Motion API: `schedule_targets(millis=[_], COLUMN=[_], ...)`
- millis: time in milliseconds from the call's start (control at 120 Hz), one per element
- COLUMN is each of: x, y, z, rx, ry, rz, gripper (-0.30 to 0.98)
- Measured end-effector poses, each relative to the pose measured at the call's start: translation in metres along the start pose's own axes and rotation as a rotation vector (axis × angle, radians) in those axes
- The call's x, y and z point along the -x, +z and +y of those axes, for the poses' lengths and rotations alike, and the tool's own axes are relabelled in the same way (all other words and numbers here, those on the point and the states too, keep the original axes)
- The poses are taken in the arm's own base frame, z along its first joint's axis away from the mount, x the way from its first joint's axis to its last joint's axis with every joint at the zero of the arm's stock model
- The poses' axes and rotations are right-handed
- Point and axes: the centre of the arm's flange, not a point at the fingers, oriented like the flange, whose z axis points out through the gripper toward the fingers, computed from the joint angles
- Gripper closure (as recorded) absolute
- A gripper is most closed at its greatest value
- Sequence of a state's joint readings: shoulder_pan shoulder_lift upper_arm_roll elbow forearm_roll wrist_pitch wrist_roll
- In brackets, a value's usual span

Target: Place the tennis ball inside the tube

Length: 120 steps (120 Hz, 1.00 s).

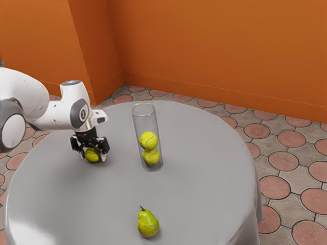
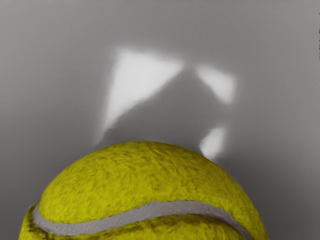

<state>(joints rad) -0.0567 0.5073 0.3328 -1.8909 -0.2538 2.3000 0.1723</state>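
My gripper (image 1: 92, 152) is low over the grey table, around a tennis ball (image 1: 92, 155); whether it grips the ball is unclear. In the wrist view the same ball (image 2: 150, 180) is large at the lower edge, with a pale seam across it. A clear tube (image 1: 146, 124) stands upright on the table, apart from my gripper toward the exterior view's right. Inside it are two tennis balls, an upper one (image 1: 148, 140) resting on a lower one (image 1: 152, 156).
A green pear (image 1: 147, 223) stands on the round grey table (image 1: 204, 178), nearer the exterior camera than the tube. Orange walls (image 1: 214, 46) rise behind, beyond the tiled floor. Bright patches of light lie on the tabletop (image 2: 270, 90) in the wrist view.
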Motion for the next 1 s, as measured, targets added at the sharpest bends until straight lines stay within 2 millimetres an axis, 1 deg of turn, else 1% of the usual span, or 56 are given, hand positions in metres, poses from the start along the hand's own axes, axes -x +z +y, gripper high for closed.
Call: schedule_targets(millis=[92, 250, 375, 425, 475, 542, 575, 608, 658, 700, 758, 800, 858, 917, 942, 1000], x=[-0.002, -0.003, -0.003, -0.004, -0.006, -0.008, -0.007, -0.010, -0.020, -0.026, -0.031, -0.032, -0.029, -0.023, -0.019, -0.010], y=[-0.001, -0.002, -0.002, -0.007, -0.019, -0.042, -0.058, -0.085, -0.131, -0.164, -0.202, -0.226, -0.247, -0.259, -0.264, -0.280], z=[0.001, 0.001, 0.001, 0.004, 0.007, 0.017, 0.021, 0.025, 0.034, 0.040, 0.052, 0.069, 0.094, 0.115, 0.123, 0.145], rx=[0.001, 0.001, -0.001, -0.001, 0.001, 0.007, 0.012, 0.021, 0.032, 0.038, 0.046, 0.053, 0.065, 0.072, 0.074, 0.070], ry=[0.003, 0.007, 0.009, 0.013, 0.019, 0.035, 0.042, 0.051, 0.067, 0.079, 0.101, 0.127, 0.165, 0.196, 0.208, 0.241], rz=[0.005, 0.007, 0.008, 0.015, 0.033, 0.069, 0.089, 0.119, 0.161, 0.181, 0.195, 0.201, 0.190, 0.167, 0.160, 0.155], gripper=[0.07, 0.24, 0.29, 0.31, 0.33, 0.37, 0.40, 0.42, 0.45, 0.48, 0.55, 0.58, 0.59, 0.56, 0.57, 0.56])
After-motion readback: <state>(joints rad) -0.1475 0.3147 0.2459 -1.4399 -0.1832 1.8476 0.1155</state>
